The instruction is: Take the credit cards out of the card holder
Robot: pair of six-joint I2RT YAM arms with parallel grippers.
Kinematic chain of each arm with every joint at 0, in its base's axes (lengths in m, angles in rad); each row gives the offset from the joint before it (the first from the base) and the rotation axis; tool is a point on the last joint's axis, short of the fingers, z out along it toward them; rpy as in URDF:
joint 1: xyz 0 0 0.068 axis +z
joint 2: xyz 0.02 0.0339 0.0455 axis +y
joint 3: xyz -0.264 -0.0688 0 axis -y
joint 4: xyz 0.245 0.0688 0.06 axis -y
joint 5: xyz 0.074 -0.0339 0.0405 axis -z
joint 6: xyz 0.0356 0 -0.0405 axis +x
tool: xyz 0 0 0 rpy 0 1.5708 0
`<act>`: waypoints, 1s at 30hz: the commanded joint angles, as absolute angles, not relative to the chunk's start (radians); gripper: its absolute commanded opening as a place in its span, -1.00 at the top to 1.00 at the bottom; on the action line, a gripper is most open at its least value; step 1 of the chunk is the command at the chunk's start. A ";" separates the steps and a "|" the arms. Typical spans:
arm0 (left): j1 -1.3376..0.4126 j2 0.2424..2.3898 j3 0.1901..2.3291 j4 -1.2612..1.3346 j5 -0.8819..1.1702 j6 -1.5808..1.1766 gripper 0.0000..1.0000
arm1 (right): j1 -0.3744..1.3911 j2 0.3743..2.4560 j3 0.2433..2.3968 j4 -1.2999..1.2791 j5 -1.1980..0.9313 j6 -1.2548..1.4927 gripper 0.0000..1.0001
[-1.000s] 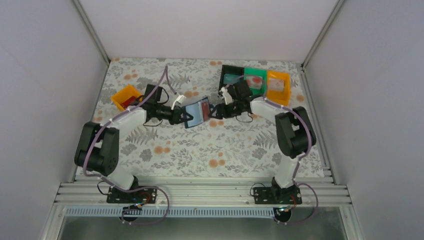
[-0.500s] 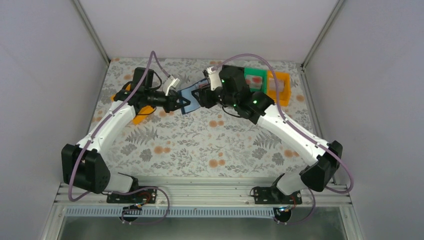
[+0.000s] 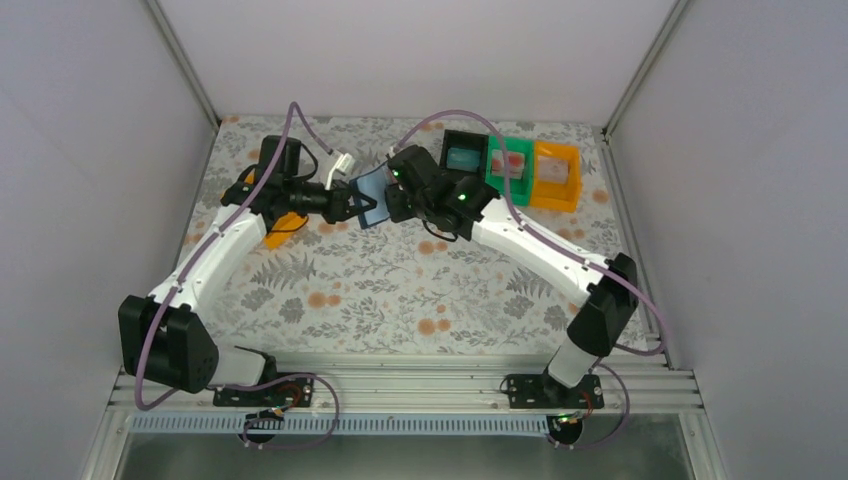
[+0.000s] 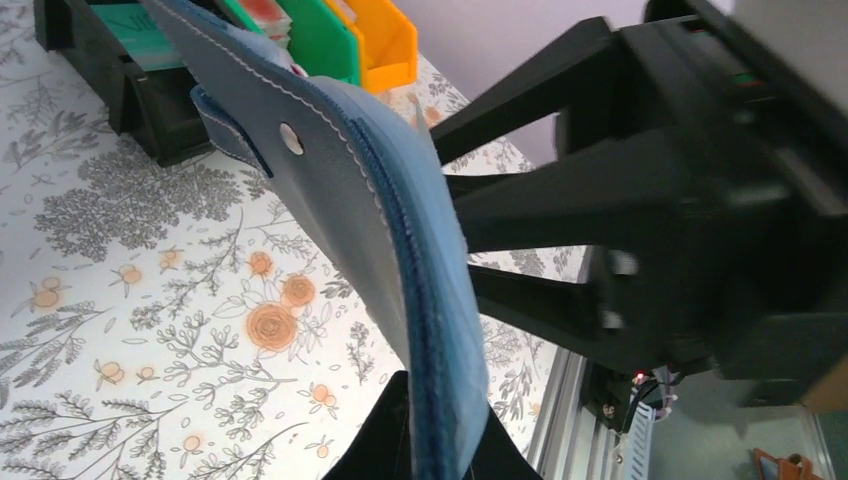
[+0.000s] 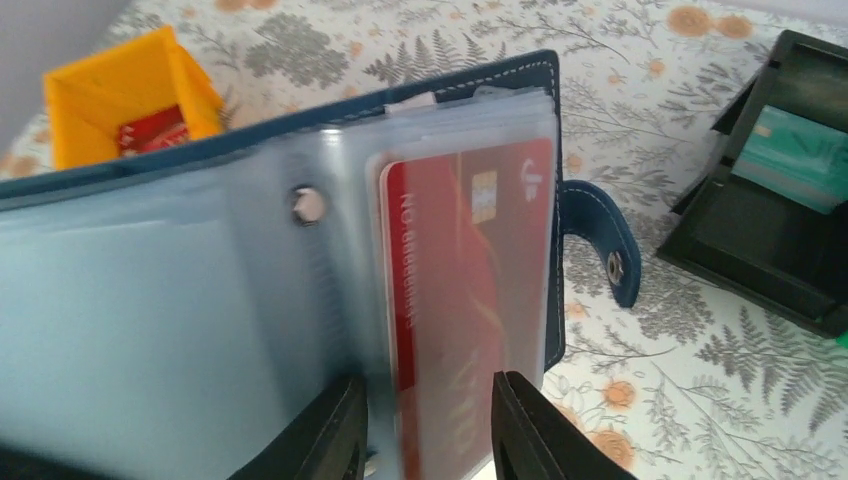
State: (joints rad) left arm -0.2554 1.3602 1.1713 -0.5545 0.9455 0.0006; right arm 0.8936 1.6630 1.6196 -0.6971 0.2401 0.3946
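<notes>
Left gripper [image 3: 356, 206] is clamped on one edge of the wallet [image 3: 372, 188], holding it open in the air above the table [image 3: 420, 290], toward the back. Red card [image 5: 460, 300] sits in a clear sleeve inside. Right gripper [image 5: 428, 425] has its fingers either side of the card's lower end, jaws part-closed; can't tell if pinching. Teal card [image 5: 800, 155] lies in the black bin [image 5: 760, 250].

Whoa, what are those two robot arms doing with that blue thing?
They're emptying a card holder. The left claw is clamped on its edge and holds it open, up off the table, between the two arms. The right claw has a finger on either side of a red card that sits in a clear sleeve. The card isn't out yet, and I can't tell whether it's pinched.
</notes>
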 commanded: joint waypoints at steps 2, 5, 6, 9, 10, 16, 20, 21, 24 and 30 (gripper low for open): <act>-0.259 1.325 1.160 -0.507 1.004 -0.036 0.95 | 0.902 1.742 1.698 -0.779 0.362 0.435 0.39; -0.259 1.324 1.159 -0.504 1.007 -0.037 0.95 | 0.902 1.780 1.726 -0.790 0.369 0.431 0.44; -0.259 1.325 1.157 -0.503 1.008 -0.039 0.95 | 0.903 1.791 1.738 -0.798 0.373 0.434 0.47; -0.259 1.323 1.141 -0.492 1.006 -0.057 0.95 | 0.903 1.819 1.772 -0.825 0.400 0.448 0.73; -0.259 1.321 1.134 -0.485 1.005 -0.066 0.95 | 0.904 1.824 1.781 -0.831 0.403 0.451 0.86; -0.257 1.331 1.109 -0.466 0.993 -0.095 0.95 | 0.907 1.839 1.816 -0.840 0.365 0.448 0.92; -0.256 1.365 1.113 -0.468 0.924 -0.110 0.95 | 0.918 1.872 1.885 -0.858 0.304 0.435 0.92; -0.256 1.376 1.117 -0.471 0.902 -0.107 0.95 | 0.919 1.883 1.894 -0.860 0.263 0.434 0.92; -0.256 1.402 1.128 -0.474 0.853 -0.098 0.95 | 0.919 1.888 1.896 -0.853 0.185 0.443 0.92; -0.255 1.412 1.100 -0.451 0.827 -0.107 0.95 | 0.919 1.882 1.929 -0.869 0.132 0.441 0.92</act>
State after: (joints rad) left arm -0.2527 1.4014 1.1137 -0.4885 0.8680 -0.0978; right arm 0.9028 1.8919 1.8595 -0.8753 0.2276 0.4347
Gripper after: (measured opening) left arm 0.050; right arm 0.042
